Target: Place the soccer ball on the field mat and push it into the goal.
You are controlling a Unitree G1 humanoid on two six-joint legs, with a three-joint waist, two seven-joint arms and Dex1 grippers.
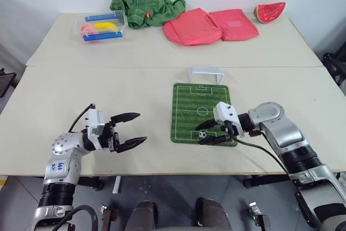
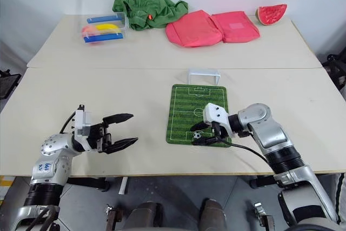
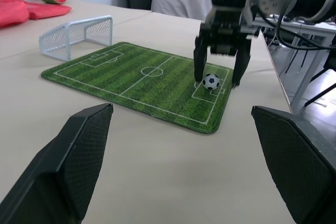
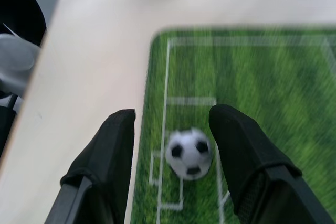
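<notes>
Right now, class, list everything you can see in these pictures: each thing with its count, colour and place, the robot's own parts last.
Tiny soccer ball: one, white with black patches, on the mat's near end.
Flat striped field mat: one, green, white lines, on the near table.
Small goal frame: one, white, at the mat's far edge.
Folded cloths: two, pink, far table.
Crumpled cloth: one, green, far table.
Clear box: one, blue bars, far left.
Watermelon slice: one, red, far right.
Tables: two, beige.
Left end effector: open, above the table.
Right end effector: open, straddling the ball.
</notes>
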